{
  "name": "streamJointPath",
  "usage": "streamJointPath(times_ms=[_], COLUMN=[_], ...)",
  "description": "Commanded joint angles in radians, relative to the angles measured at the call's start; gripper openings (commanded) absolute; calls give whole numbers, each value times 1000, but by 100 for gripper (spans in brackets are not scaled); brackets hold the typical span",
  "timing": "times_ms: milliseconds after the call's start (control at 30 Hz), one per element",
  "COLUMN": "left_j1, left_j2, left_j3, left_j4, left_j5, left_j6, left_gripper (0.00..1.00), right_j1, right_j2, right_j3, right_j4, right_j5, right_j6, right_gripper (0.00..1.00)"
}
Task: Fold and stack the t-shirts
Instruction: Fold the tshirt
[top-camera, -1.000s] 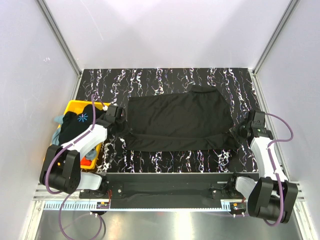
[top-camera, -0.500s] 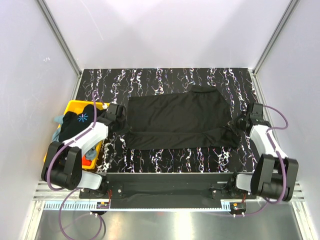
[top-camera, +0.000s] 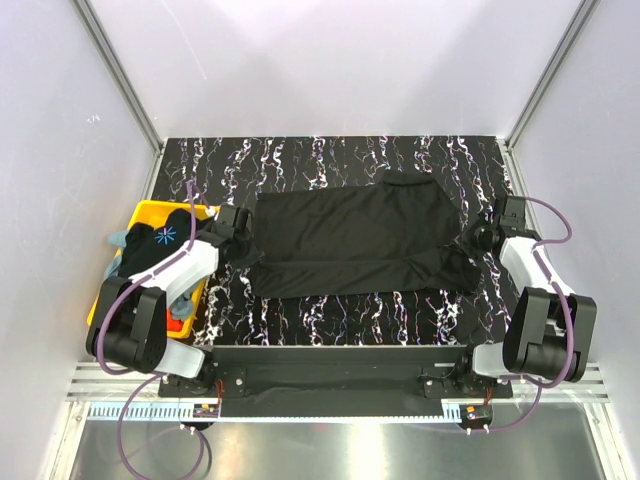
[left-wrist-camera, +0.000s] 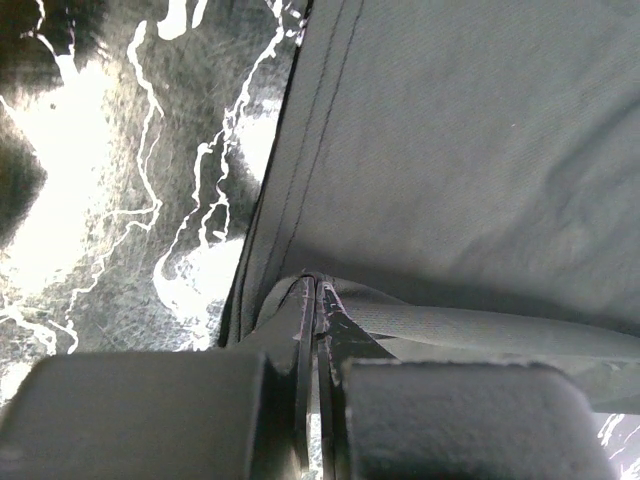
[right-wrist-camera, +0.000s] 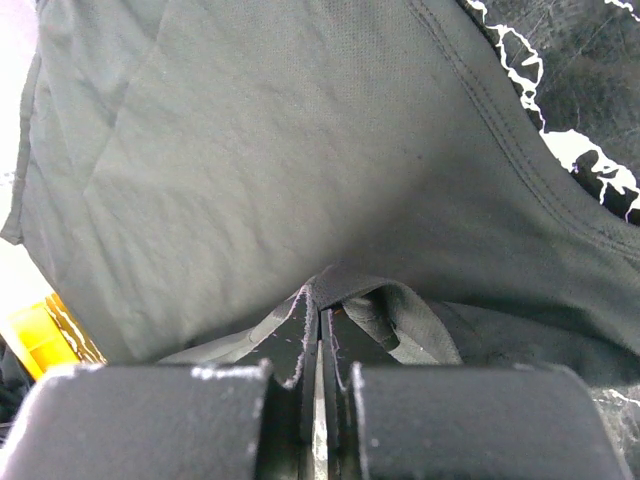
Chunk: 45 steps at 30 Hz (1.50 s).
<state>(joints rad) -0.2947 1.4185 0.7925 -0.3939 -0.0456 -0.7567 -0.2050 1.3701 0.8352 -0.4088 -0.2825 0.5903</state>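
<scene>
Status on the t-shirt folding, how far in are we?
Early. Done: one black t-shirt lies spread on the table. In hand: the left end effector and right end effector are each shut on a near corner of it, near edge doubled over, so this looks like the first fold. Left: the other t-shirts sit heaped in the yellow bin; no folded stack visible.

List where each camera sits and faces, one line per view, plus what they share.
Top external: above, behind the bases, looking down on table, black t-shirt, yellow bin; left arm and right arm show.
Left wrist: on the left arm, looking along the shut left gripper pinching the shirt's edge.
Right wrist: likewise, right gripper pinching shirt.
Shared: the black t-shirt.
</scene>
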Motion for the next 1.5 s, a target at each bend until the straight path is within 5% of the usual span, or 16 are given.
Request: streamJointPath(times_ms=[0,533,833,1000,1200,1467], left_j1=[-3,-3,-1,-9,-115,-207], left_j2=[5,88,103,77,-41,-46], left_j3=[54,120,148,198,218,145], left_j4=[29,7,-22,-66,-92,-39], left_j5=[-34,-97,-146,-163,-247,-105], left_j6=[5,10,17,34,71,30], left_gripper=[0,0,1,28,34,35], right_j1=[-4,-4,-4,-4,-4,-4], right_j2=[14,113,167,126,38,78], right_j3=[47,116,185,258,213,84], right_j4=[33,30,27,-111,-245,-209], right_j5=[-17,-30,-3,66,120,192], right_j6=[-33,-53,-6,42,129,146], right_gripper=[2,4,16,39,43,40])
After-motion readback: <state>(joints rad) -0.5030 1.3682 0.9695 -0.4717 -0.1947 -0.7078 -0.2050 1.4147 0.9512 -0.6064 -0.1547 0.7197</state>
